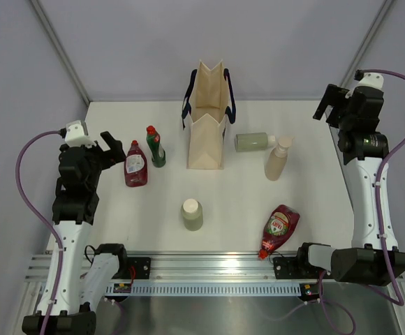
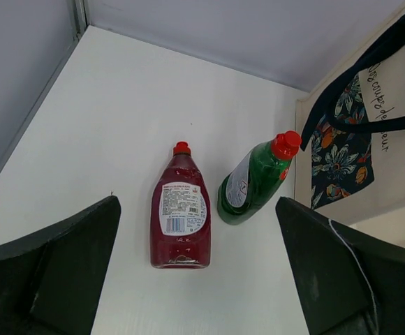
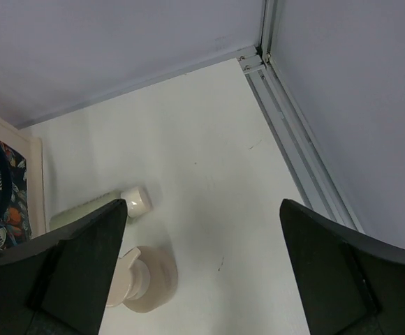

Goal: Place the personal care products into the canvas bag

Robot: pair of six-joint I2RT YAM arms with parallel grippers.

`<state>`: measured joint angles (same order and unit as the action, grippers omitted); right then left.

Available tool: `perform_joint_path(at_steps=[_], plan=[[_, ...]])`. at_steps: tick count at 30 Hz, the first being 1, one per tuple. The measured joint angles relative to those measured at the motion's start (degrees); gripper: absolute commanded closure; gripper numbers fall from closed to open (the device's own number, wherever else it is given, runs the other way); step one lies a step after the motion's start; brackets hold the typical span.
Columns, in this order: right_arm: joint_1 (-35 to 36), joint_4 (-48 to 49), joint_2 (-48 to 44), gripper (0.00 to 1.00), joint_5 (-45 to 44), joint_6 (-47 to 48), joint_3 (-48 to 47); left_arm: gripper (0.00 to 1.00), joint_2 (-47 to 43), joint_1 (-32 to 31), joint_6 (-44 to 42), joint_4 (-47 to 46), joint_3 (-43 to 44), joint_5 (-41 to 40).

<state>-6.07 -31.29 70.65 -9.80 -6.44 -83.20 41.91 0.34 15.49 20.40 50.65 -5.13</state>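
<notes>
Flanking upright gusseted canvas bag (image 1: 207,132), 6 glossy plastic bottles (image 1: 135,167); left tool (image 1: 113,147), right tool (image 1: 331,102) spread.

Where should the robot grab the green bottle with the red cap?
The green bottle stands upright, so its slim neck just under the cap is probably the best place to grip, coming straight down from above. The red bottle lying on one side and the bag on the other may crowd a sideways approach.
</notes>
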Motion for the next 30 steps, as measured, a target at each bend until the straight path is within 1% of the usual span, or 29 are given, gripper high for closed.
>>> perform_joint_path(at_steps=[4, 8, 12, 15, 18, 22, 26, 28, 30], plan=[[0.0, 0.2, -0.4, 0.01, 6.9, 5.1, 0.7, 0.01, 0.3, 0.0, 0.0, 1.2, 0.0, 0.5], [0.0, -1.0, -2.0, 0.01, 20.6, 14.7, 2.3, 0.01, 0.2, 0.0, -0.1, 2.3, 0.5, 1.4], [0.4, -6.8, -1.8, 0.0, 34.6, 25.6, 1.2, 0.01, 0.7, 0.0, 0.4, 2.6, 0.7, 4.0], [0.5, -10.8, 0.4, 0.01, 42.2, 29.9, -1.0, 0.01, 2.6, -0.7, 2.0, 2.4, 0.5, 4.9], [0.5, -12.4, 2.3, 0.01, 47.6, 31.6, -1.5, 0.01, 5.9, -3.0, 3.0, 0.7, -0.5, 5.0], [0.5, -13.2, 4.0, 0.0, 52.9, 31.1, -1.4, 0.02, 14.3, -8.3, 3.2, -2.1, -0.9, 4.8], [0.5, -13.1, 4.3, 0.0, 56.0, 30.0, -1.4, 0.02, 20.1, -12.4, 3.6, -4.4, -1.1, 4.7], [0.5, -12.5, 4.3, 0.01, 56.8, 29.4, -1.0, 0.05, 21.8, -14.2, 3.6, -7.7, -1.9, 4.7], [0.5, -11.8, 4.3, 0.0, 57.5, 28.9, -0.2, 0.05, 24.8, -15.6, 3.5, -11.9, -2.4, 4.4]])
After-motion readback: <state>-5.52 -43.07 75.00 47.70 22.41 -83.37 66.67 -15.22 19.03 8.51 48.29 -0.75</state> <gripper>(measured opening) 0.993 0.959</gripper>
